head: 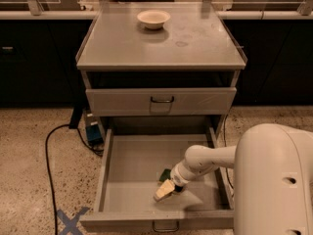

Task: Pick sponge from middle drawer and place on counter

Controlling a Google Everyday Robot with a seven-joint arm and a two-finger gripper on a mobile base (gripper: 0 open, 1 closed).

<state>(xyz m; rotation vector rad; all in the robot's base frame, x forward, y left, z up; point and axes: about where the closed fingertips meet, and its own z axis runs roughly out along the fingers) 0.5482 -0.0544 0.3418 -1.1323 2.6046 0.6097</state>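
The middle drawer (128,166) is pulled out wide, a grey flat tray with a small loop handle on its front panel. The sponge (164,174), dark green, lies on the drawer floor right of the middle, partly hidden by my arm. My gripper (163,190) reaches down into the drawer from the right and sits just in front of the sponge, low over the drawer floor. I cannot tell if it touches the sponge. The counter (195,48) is the grey top of the cabinet above.
A cream-white bowl (153,18) stands at the back of the counter. A closed drawer front (205,102) with a black handle sits above the open drawer. A black cable (48,153) and a blue box (93,132) lie on the floor at left. My white body (274,180) fills the lower right.
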